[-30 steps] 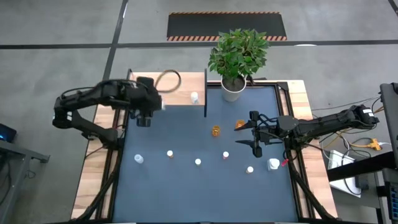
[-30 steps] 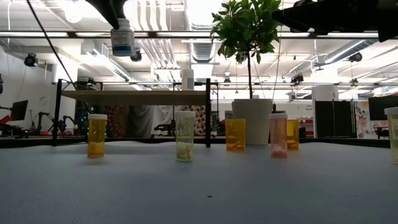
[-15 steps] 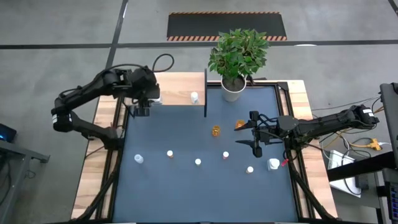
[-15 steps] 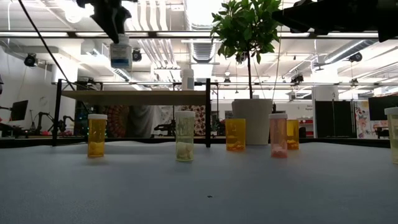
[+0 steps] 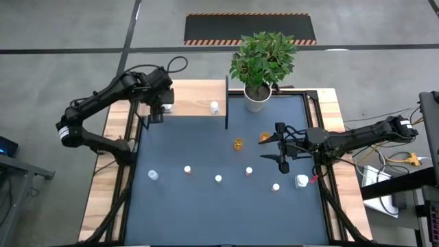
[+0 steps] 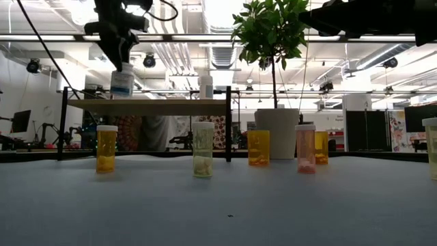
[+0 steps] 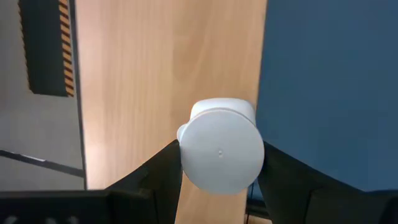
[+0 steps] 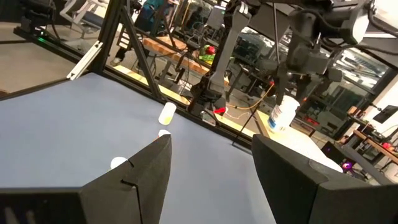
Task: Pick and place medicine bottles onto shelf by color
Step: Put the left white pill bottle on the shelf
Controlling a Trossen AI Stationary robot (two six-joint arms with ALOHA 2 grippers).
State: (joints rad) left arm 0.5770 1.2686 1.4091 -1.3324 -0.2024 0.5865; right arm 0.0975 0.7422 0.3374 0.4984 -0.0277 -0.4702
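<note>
Left gripper holds a white bottle over the shelf.

High view: the left gripper (image 5: pixel 159 108) partly hides its bottle above the shelf (image 5: pixel 195 103); the right gripper (image 5: pixel 280 147) hovers mid-desk, fingers apart, empty. Low view: white bottle (image 6: pixel 122 81) clamped, its base at the board. Left wrist view: fingers (image 7: pixel 155 177) pinch its cap.

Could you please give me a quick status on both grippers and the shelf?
Left gripper shut on white bottle, right above shelf. Right gripper open, empty, over table. One white bottle already on shelf; nothing in the way.
</note>
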